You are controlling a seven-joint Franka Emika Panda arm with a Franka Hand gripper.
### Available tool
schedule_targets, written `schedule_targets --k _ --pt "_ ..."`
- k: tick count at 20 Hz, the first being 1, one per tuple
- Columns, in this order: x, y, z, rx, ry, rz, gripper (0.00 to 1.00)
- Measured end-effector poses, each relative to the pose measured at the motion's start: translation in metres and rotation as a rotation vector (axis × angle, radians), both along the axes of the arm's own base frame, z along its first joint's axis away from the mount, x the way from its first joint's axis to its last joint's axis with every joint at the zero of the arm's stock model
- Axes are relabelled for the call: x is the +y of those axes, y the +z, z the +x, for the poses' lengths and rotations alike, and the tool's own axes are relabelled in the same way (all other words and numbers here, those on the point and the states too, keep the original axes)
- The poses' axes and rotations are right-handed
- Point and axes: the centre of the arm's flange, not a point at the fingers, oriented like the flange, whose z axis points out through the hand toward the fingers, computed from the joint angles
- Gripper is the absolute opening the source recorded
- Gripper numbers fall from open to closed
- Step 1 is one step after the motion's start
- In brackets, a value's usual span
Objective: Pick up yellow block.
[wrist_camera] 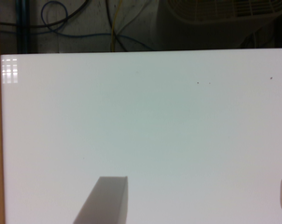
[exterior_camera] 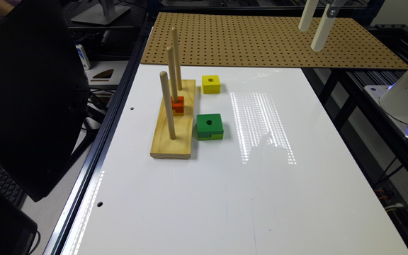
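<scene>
Fingers (wrist_camera: 106, 198) spread wide, nothing between, gripper (exterior_camera: 313, 26) high over white table. White table (exterior_camera: 225, 194): peg base (exterior_camera: 174, 120) with 3 dowels, green block (exterior_camera: 209, 126), then yellow block (exterior_camera: 211, 84) just beside base. Approach step; next, cross over, descend, straddle block.

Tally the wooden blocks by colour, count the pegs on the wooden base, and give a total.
Yellow block, on the table: 1
Green block, lime lower layer, on the table: 1
Orange-red block, on the middle peg: 1
Pegs on the wooden base: 3
Total: 3 blocks and 3 pegs, 6 pieces.
</scene>
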Motion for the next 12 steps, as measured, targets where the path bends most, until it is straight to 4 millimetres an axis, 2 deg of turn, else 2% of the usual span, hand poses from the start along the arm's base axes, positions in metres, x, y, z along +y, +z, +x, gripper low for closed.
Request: schedule_targets --k 12 --pt "-0.0016 -0.0008 0.0041 -0.019 -0.001 -0.002 1.00"
